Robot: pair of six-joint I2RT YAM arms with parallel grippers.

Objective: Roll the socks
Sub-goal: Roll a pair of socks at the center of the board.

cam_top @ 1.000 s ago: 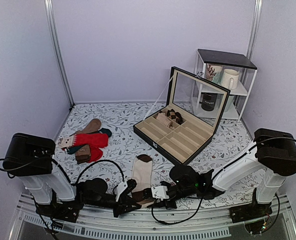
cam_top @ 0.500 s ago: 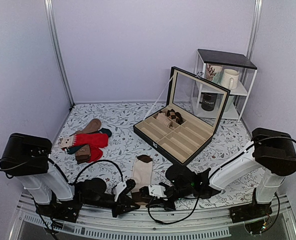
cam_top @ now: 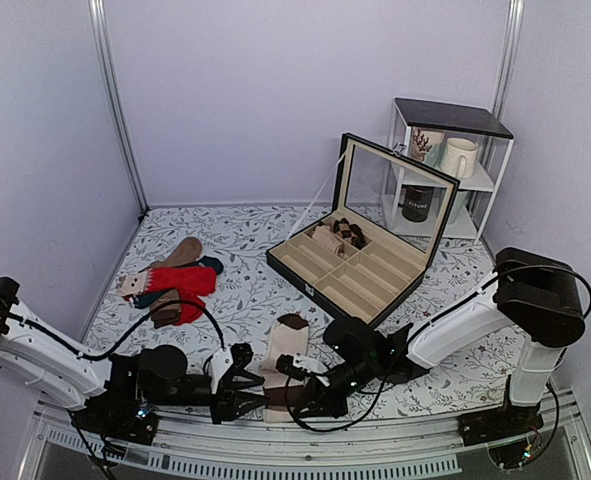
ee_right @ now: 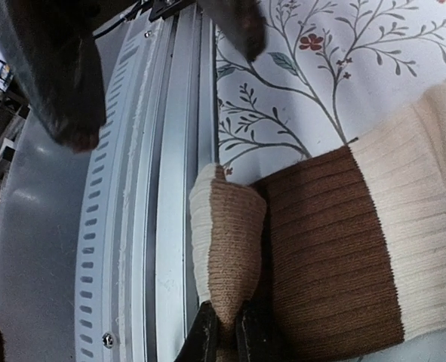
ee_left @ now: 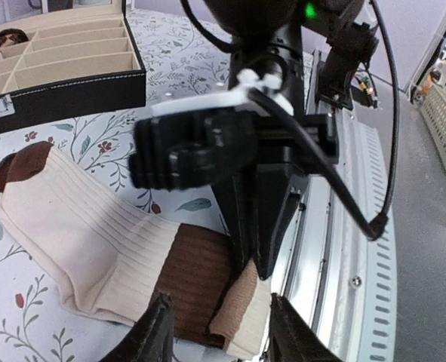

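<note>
The cream socks (cam_top: 284, 352) lie flat near the table's front edge, dark brown toe (cam_top: 293, 321) pointing away from the arms. In the left wrist view the broad brown band (ee_left: 196, 279) and tan cuff (ee_left: 241, 313) lie between my left gripper's (ee_left: 221, 333) open fingers. My right gripper (ee_right: 226, 335) is shut on the folded-up tan cuff (ee_right: 226, 234) at the edge. In the top view both grippers meet at the socks' near end, left gripper (cam_top: 241, 385) and right gripper (cam_top: 297, 390). The right gripper's body (ee_left: 207, 147) fills the left wrist view.
An open black compartment box (cam_top: 360, 265) stands behind the socks. Red socks (cam_top: 180, 282) and tan and teal socks (cam_top: 183, 255) lie at the left. A shelf with mugs (cam_top: 445, 170) stands at the back right. A metal rail (ee_right: 155, 188) runs along the table's near edge.
The left arm has swung leftward, its gripper rising at the socks' near end. The right gripper has closed on the cuff.
</note>
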